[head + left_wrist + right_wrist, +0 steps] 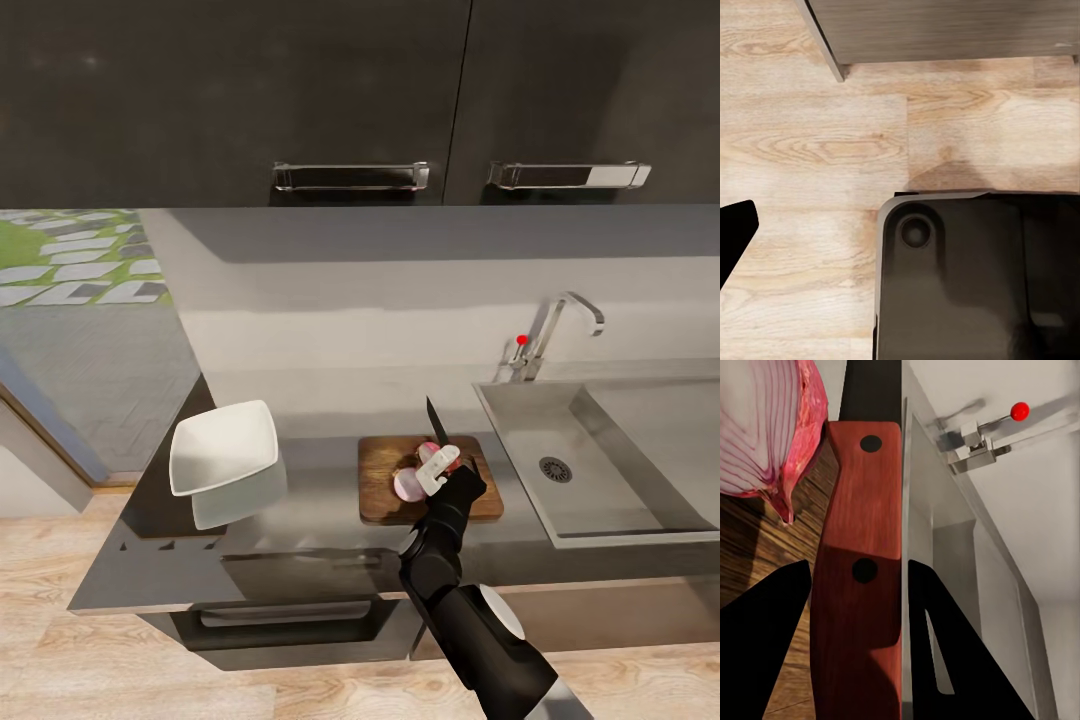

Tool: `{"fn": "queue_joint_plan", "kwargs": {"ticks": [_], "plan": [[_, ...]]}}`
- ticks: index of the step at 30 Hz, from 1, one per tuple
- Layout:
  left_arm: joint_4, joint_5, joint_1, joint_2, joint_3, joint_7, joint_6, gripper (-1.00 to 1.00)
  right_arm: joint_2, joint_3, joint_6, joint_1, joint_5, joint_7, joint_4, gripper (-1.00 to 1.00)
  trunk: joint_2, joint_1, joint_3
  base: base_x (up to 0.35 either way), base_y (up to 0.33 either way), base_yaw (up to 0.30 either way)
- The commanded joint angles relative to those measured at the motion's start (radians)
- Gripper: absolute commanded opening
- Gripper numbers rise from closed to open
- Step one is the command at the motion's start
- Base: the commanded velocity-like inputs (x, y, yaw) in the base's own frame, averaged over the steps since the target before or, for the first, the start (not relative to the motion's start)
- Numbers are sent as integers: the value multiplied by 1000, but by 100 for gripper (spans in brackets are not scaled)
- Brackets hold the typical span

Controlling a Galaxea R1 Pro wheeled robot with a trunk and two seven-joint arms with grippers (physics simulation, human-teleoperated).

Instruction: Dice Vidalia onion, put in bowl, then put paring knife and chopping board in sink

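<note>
because the right gripper (440,470) is closed around the paring knife (859,585), its blade stands over the cut vidalia onion (408,485) on the chopping board (380,490), beside the sink (600,450), probably for more dicing.

The right arm (455,570) is glossy black, built of rounded segments, with a white round cap (497,610) near the elbow — its hand (441,468) is white-tipped. The base (975,277) is dark, rounded-cornered — one round recess.
</note>
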Motion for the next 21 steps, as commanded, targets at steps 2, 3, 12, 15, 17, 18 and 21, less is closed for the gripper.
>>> {"fn": "queue_joint_plan", "kwargs": {"ticks": [2,3,12,15,17,18,21], "plan": [[-2,4,0,1,-9,9,-1,100,0,2,0,-1,-28,-7,1,-100,-2,1,-2,0,0,0],[-2,4,0,1,-8,9,-1,100,0,2,0,-1,-28,-7,1,-100,-2,1,-2,0,0,0],[-2,4,0,1,-8,9,-1,100,0,2,-1,-1,-29,-7,10,-100,-2,1,-2,0,0,0],[-2,3,0,1,-8,9,-1,100,1,2,-1,-1,-28,-7,22,-100,-2,1,-2,0,0,0],[-2,3,0,1,-8,9,-1,100,1,2,-2,-1,-28,-7,25,-100,-2,1,-2,0,0,0],[-2,4,0,1,-8,9,-1,100,1,3,-2,-1,-28,-7,26,-100,-2,1,-2,0,0,0],[-2,4,0,1,-9,9,-1,100,1,3,-2,-1,-28,-7,28,-100,-2,1,-2,0,0,0]]}}
